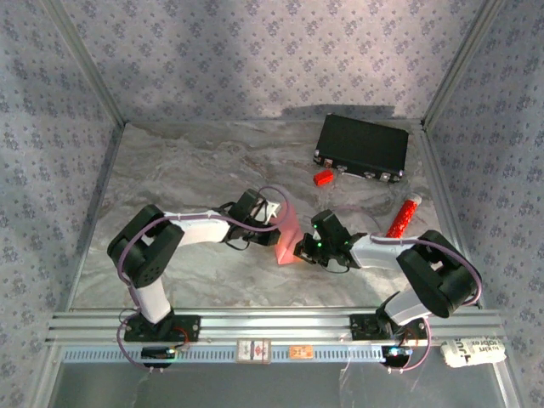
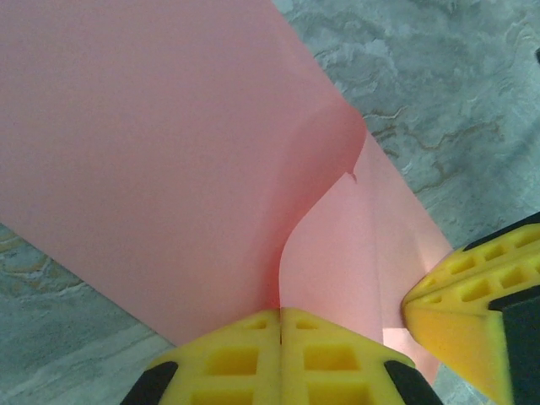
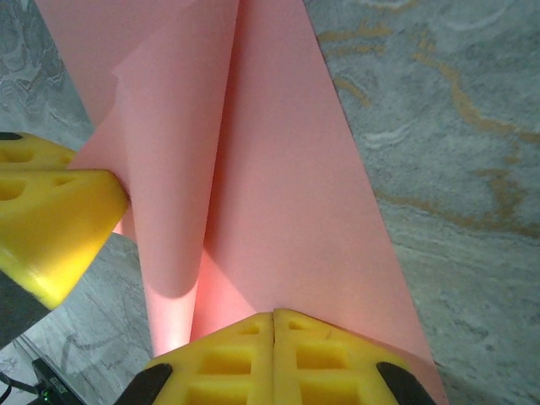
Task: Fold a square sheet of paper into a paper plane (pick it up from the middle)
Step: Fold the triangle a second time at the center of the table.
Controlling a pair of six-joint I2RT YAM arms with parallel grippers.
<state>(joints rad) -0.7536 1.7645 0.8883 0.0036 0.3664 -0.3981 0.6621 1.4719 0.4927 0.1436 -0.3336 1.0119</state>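
Yellow pads, left gripper, right gripper: both pinched on salmon-pink paper sheet just ahead; liable to tear under opposing pulls.

Grey marbled tabletop between floral-patterned lilac walls, aluminium rail in front

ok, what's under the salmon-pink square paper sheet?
Visible: grey marbled tabletop around the salmon-pink paper sheet, pinched by left gripper and right gripper. The patch directly beneath it is covered.
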